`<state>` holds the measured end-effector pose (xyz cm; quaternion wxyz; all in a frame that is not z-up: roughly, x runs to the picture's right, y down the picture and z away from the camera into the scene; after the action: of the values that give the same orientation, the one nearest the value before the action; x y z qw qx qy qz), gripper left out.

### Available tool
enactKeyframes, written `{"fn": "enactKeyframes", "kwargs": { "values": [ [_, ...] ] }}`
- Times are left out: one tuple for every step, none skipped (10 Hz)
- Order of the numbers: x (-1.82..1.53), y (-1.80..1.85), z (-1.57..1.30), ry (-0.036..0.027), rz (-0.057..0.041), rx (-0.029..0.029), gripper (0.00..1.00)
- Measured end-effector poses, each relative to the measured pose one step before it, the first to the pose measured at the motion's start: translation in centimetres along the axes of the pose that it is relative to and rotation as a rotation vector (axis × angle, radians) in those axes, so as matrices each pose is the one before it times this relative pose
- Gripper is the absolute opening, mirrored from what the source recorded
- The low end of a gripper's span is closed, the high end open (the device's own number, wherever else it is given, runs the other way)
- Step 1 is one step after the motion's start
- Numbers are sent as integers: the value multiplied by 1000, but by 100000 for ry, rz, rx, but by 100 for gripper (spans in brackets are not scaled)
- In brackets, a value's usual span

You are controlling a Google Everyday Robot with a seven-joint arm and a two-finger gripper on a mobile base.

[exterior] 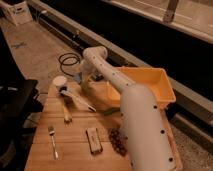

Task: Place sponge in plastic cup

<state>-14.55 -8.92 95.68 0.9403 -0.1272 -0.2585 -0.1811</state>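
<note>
Sponge, small blue-grey block, not clearly seen; a bluish patch shows beside the gripper (84, 80) at the wooden worktop's (75, 132) far edge. Translucent green plastic cup not discernible there. Gripper points down to the right of the white round cup (59, 81).

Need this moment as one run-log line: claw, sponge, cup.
claw: far table edge, beside white brush head | sponge: not discernible | plastic cup: not discernible | yellow bin: right

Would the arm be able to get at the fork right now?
Probably yes: the fork lies alone on the table with nothing over it. The gripper hangs at the far edge.
</note>
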Motion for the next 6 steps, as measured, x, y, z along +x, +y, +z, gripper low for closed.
{"fn": "enactKeyframes", "kwargs": {
  "values": [
    [-22, 125, 236, -469, 296, -709, 34],
    [-7, 34, 132, -456, 263, -482, 43],
    [2, 65, 187, -568, 286, -683, 56],
    [11, 41, 103, -298, 175, -541, 64],
    [35, 74, 113, -342, 254, -641, 69],
    [43, 66, 77, -177, 207, -369, 70]
  ]
}}
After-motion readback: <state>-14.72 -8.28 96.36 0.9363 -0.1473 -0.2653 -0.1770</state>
